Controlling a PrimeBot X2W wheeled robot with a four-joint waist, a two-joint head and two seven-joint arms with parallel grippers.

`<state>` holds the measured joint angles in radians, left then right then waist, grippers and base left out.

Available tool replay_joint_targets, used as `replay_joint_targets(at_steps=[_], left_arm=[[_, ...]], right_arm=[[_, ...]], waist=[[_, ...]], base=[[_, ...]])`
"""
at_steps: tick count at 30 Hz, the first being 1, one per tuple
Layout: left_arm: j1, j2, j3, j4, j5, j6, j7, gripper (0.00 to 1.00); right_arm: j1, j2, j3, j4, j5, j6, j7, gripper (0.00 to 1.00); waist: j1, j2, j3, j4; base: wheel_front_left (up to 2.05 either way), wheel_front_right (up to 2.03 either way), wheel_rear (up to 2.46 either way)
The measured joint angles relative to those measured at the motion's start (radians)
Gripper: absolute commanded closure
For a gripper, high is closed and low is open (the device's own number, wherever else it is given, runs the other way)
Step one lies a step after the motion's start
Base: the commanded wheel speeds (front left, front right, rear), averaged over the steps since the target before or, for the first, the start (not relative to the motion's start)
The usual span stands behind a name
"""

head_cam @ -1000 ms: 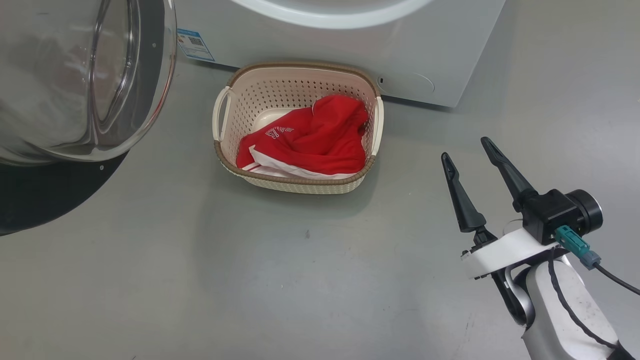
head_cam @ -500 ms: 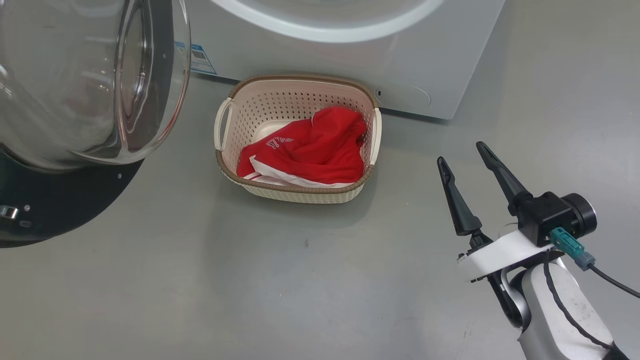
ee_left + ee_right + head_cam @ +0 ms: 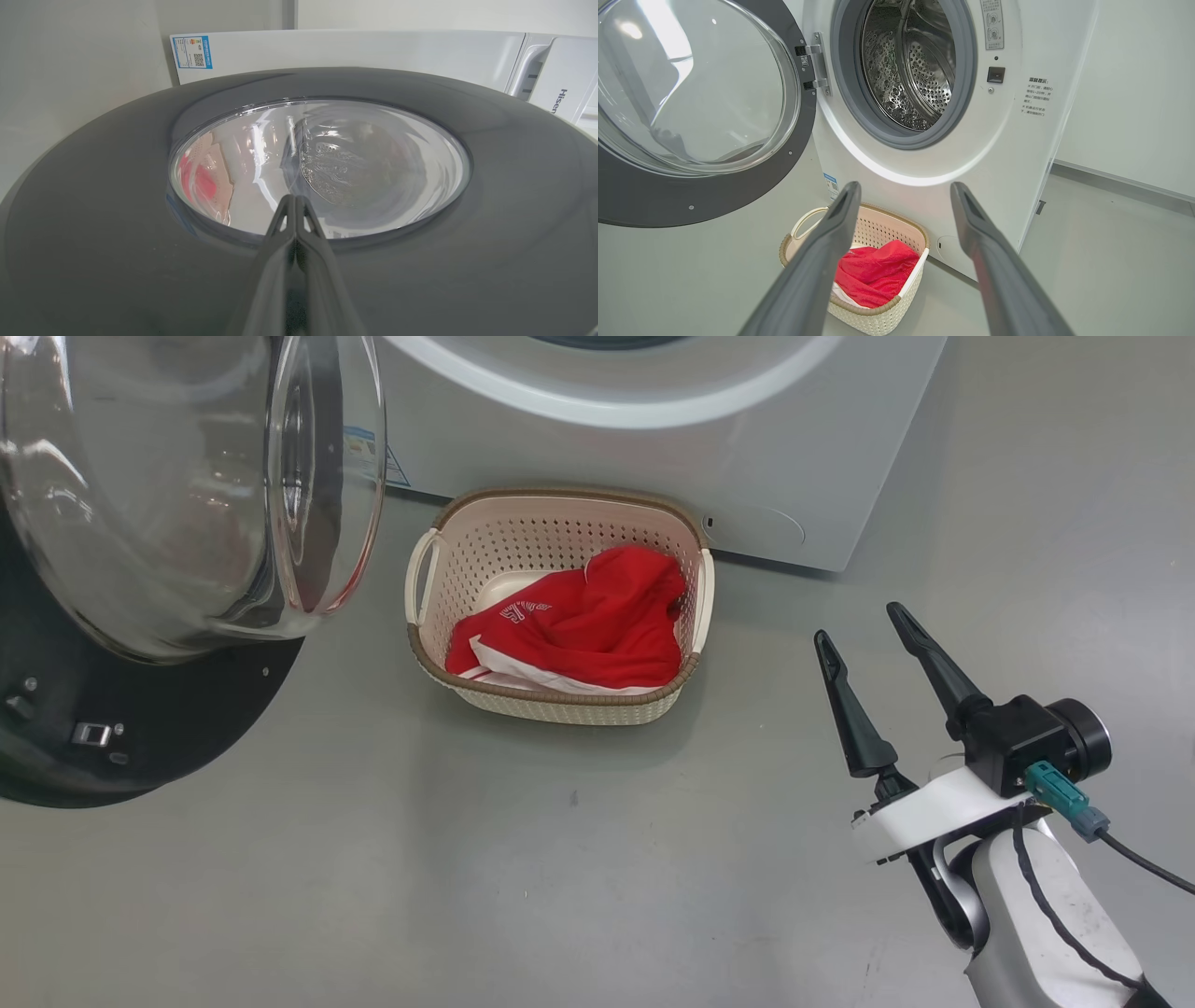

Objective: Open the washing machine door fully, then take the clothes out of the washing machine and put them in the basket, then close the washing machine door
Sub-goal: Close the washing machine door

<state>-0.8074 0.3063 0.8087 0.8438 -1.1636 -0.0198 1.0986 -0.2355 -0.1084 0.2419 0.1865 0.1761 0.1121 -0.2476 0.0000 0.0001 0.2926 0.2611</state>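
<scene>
Fingers (image 3: 275,261) pressed together on our left gripper (image 3: 295,199), spread empty on our right gripper (image 3: 859,625); crumpled red-and-white jerseys (image 3: 597,625) lie in the cream perforated basket (image 3: 560,696) at its ten o'clock.

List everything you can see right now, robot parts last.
washing machine: one, white, behind the basket
washing machine door: one, black rim with clear glass, open
drum: one, steel, inside the machine
label: one, blue, on the machine's front
basket: one, cream with brown rim, on the floor
clothes: one heap, red and white, in the basket
left gripper: one, dark, shut, pointing at the door
right gripper: one, dark, open, right of the basket
</scene>
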Motion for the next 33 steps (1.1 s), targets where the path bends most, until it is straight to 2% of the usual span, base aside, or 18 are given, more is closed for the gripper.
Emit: replay_joint_targets(at_steps=[9,16,28,33], left_arm=[[0.035,-0.062,-0.003,-0.029,-0.035,-0.031,0.052,1.00],[0.070,-0.087,-0.008,-0.072,-0.052,-0.056,0.100,1.00],[0.102,-0.179,-0.074,-0.179,-0.069,-0.078,0.206,1.00],[0.129,-0.206,-0.089,-0.227,-0.069,-0.078,0.217,1.00]], right_arm=[[0.002,0.003,0.000,0.000,0.001,0.000,0.000,0.00],[0.002,0.007,0.000,0.000,0.002,0.000,0.000,0.00],[0.005,0.009,-0.002,0.000,0.008,-0.001,0.000,0.00],[0.005,0.012,-0.002,0.001,0.008,-0.001,0.000,0.00]], waist=[[0.0000,0.0000,-0.006,0.001],[0.0000,0.0000,-0.011,-0.004],[0.0000,0.0000,-0.016,-0.007],[0.0000,0.0000,-0.018,-0.007]], base=[[0.00,0.00,0.00],[0.00,0.00,0.00],[0.00,0.00,0.00],[0.00,0.00,0.00]])
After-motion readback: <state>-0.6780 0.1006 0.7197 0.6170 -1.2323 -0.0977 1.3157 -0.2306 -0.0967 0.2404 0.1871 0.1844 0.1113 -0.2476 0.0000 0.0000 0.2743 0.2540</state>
